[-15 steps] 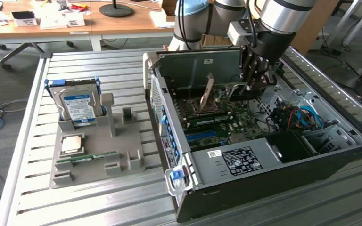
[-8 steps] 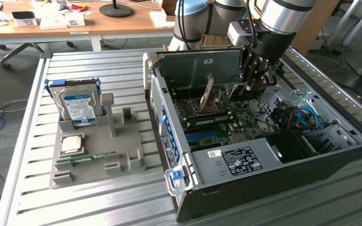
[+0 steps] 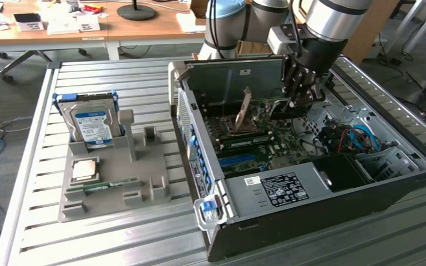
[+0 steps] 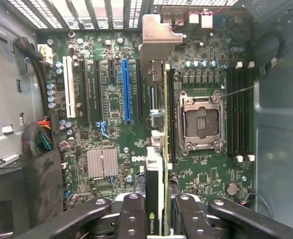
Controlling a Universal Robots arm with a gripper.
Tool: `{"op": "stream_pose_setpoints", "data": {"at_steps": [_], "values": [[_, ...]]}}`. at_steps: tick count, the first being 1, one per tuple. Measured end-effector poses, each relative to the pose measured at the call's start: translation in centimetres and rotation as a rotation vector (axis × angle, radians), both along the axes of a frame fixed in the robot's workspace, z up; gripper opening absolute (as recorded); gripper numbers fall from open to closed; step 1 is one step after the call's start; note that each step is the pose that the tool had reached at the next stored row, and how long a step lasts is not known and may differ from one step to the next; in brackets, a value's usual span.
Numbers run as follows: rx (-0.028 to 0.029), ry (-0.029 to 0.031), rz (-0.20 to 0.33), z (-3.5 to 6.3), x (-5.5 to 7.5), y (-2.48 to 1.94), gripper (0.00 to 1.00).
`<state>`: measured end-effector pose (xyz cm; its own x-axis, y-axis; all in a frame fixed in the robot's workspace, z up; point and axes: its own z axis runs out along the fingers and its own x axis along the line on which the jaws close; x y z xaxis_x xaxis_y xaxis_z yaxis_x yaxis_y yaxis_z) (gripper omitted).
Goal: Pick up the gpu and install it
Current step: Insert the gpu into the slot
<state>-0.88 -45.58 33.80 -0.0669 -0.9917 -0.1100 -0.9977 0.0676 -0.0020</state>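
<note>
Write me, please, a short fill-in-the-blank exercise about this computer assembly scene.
1. The gripper is shut on the ___.
2. The hard drive stands ___ in the gray holder.
3. The gripper reaches into the open computer case, above the green ___.
Missing words: gpu; upright; motherboard.

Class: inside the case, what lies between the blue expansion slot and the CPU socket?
In the wrist view, the gpu, held edge-on in the gripper, hangs between the blue expansion slot and the CPU socket.
</note>
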Motion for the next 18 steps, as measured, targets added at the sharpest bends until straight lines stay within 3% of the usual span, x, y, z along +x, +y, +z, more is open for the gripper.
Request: {"op": "stream_pose_setpoints", "data": {"at_steps": [7,13,18], "values": [[0.0001,0.0000,0.000,-0.01,-0.39,0.00,0.27],[0.0001,0.0000,0.000,-0.02,-0.40,-0.58,0.27],[0.0000,0.0000,0.000,-0.33,-0.40,-0.70,0.27]]}}
